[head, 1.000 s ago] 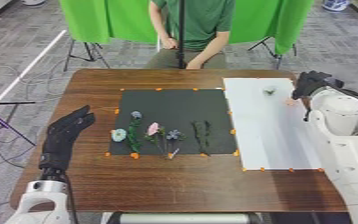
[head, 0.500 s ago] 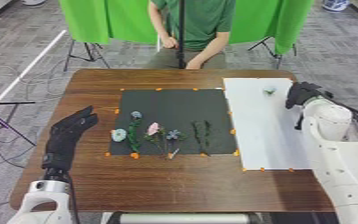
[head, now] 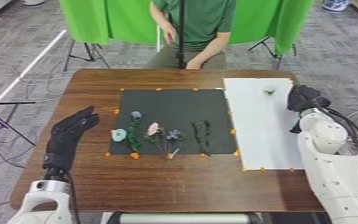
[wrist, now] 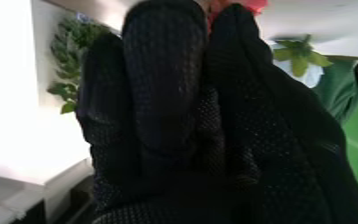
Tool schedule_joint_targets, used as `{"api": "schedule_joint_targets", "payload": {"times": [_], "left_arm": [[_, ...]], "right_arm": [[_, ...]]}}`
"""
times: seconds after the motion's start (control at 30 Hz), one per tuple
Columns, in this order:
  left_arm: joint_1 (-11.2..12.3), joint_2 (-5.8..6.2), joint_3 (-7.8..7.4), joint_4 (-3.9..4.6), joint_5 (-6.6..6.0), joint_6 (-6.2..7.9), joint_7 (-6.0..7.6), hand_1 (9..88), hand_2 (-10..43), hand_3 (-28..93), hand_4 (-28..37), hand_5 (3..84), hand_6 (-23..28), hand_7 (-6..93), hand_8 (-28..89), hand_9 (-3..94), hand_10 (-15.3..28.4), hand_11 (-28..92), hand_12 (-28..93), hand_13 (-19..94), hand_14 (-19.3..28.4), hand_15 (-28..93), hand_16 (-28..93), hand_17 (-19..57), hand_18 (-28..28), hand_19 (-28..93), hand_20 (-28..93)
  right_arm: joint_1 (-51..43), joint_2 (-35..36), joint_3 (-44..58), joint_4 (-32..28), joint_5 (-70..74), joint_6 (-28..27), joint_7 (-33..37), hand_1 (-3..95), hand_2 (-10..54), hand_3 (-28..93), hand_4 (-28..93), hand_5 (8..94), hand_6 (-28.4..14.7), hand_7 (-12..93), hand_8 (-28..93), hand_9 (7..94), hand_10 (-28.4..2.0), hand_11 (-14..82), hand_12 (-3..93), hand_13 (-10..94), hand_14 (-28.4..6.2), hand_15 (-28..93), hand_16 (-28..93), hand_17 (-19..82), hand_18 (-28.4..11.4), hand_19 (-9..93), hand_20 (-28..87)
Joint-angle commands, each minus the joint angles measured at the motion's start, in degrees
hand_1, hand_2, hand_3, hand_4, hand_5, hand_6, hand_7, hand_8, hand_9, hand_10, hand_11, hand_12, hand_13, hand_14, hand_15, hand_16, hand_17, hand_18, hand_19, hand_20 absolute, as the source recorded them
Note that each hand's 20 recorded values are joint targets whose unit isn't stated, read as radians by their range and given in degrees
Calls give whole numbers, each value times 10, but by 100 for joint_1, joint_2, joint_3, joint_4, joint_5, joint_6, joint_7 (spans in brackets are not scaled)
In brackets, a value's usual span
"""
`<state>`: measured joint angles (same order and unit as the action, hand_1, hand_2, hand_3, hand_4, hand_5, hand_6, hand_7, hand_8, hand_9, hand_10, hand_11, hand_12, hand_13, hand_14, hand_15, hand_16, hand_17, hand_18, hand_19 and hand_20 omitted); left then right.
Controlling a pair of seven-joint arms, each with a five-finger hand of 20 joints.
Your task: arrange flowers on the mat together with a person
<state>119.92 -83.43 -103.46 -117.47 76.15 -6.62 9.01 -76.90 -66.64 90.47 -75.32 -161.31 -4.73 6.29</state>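
The right hand [head: 306,98] is nearer the robot and slightly farther left than 1 second ago, now covering where the pink flower [wrist: 254,5] showed on the white mat [head: 260,125].

No readable text, labels or numbers anywhere.

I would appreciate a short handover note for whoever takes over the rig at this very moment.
Left hand: open, left of the black rectangular mat.
Right hand: at the white rectangular mat's right edge, red flower near it; grip unclear.
Black mat: blue flowers, pink flower, leafy green stems.
Done: flowers lie on black mat.
Left: probably the white mat's flowers.
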Motion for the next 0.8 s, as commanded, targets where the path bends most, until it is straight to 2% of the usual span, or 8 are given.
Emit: {"api": "schedule_joint_targets", "payload": {"times": [0.03, 0.17, 0.3, 0.37, 0.47, 0.53, 0.67, 0.8], "left_arm": [[65, 45, -31, 13, -11, -39, -116, 301, -42, 643, -151, 474, 83, 49, -57, 468, 143, 138, 116, 387, 168, 133, 7, 106, 120, 101, 224], [37, 71, -5, 22, 0, -114, -148, 302, -43, 643, -151, 474, 83, 49, -58, 469, 143, 138, 116, 387, 168, 132, 6, 105, 120, 100, 223], [21, 70, -25, 17, 17, -165, -160, 301, -43, 644, -150, 474, 82, 50, -57, 469, 143, 138, 116, 387, 168, 132, 6, 104, 120, 100, 223], [8, 77, -34, 17, 18, -139, -135, 301, -43, 643, -151, 474, 83, 49, -58, 469, 143, 138, 116, 387, 169, 132, 7, 103, 120, 100, 222], [30, 64, -53, 7, -3, -102, -127, 300, -44, 646, -150, 473, 82, 49, -58, 468, 143, 137, 116, 387, 168, 132, 6, 103, 120, 99, 222], [27, 52, -41, 12, 7, -127, -137, 300, -44, 645, -151, 473, 82, 50, -58, 467, 143, 136, 116, 387, 169, 132, 7, 102, 120, 99, 221], [25, 38, -24, 23, 19, -174, -157, 300, -43, 645, -151, 473, 82, 49, -58, 467, 142, 136, 116, 387, 168, 131, 7, 101, 121, 98, 220], [42, 44, -34, 17, 7, -130, -169, 301, -44, 644, -151, 473, 83, 48, -58, 467, 142, 136, 116, 387, 167, 131, 7, 100, 121, 97, 220]], "right_arm": [[245, 532, -962, -1319, 1475, 105, 818, 674, -95, 565, -243, 858, 31, 184, 51, 937, -79, 78, 348, 937, -14, 384, 315, 616, -133, 709, 409], [351, 492, -1477, -2058, 1900, -124, 956, 670, -95, 570, -239, 858, 30, 185, 55, 937, -79, 75, 354, 937, -13, 408, 316, 613, -132, 732, 412], [326, 392, -2054, -2431, 1927, -447, 755, 666, -95, 574, -235, 858, 31, 185, 58, 937, -78, 75, 355, 937, -7, 445, 300, 608, -133, 772, 402], [267, 374, -2329, -2543, 1933, -604, 653, 663, -95, 576, -235, 859, 31, 185, 59, 937, -78, 76, 354, 937, -6, 457, 297, 607, -131, 789, 397], [199, 287, -2675, -2520, 1791, -761, 481, 659, -95, 579, -237, 859, 34, 184, 60, 937, -76, 73, 352, 937, -1, 481, 293, 612, -129, 816, 387], [167, 265, -2837, -2467, 1674, -805, 396, 653, -95, 589, -244, 859, 34, 183, 61, 937, -75, 72, 351, 937, 0, 496, 272, 608, -129, 841, 341], [77, 245, -2961, -2412, 1592, -908, 337, 649, -95, 589, -243, 858, 38, 183, 61, 937, -73, 69, 351, 937, 1, 504, 272, 609, -129, 849, 332], [45, 226, -2972, -2372, 1550, -954, 290, 645, -95, 590, -241, 856, 39, 183, 60, 937, -72, 67, 349, 937, 2, 510, 273, 607, -130, 855, 331]]}}
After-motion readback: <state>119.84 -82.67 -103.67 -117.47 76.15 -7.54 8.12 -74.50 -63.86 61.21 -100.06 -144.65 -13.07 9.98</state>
